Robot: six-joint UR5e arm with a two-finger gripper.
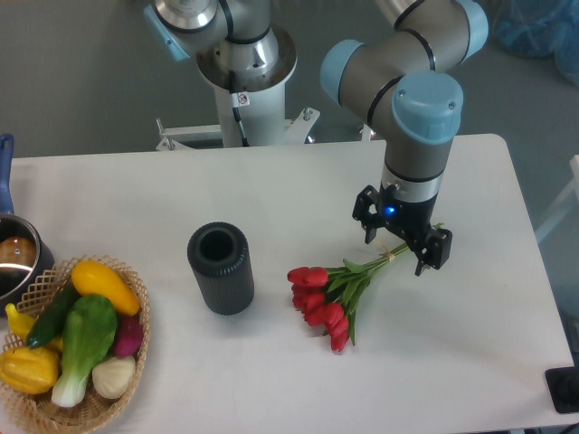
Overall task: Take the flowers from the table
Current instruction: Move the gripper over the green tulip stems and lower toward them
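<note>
The black two-finger gripper (403, 244) has spread jaws, well above the red tulip flowers (336, 291); blooms trail toward eight o'clock.

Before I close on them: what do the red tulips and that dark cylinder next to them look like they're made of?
The red tulips with thin green stems look artificial, likely plastic or fabric: uniform colour, stiff tidy leaves. The dark cylindrical cup looks like matte plastic or rubber, possibly coated metal: dull charcoal surface without glare.

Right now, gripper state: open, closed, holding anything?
Gripper: open, fingers well above the flowers, nothing held; flowers lie on the table.
</note>
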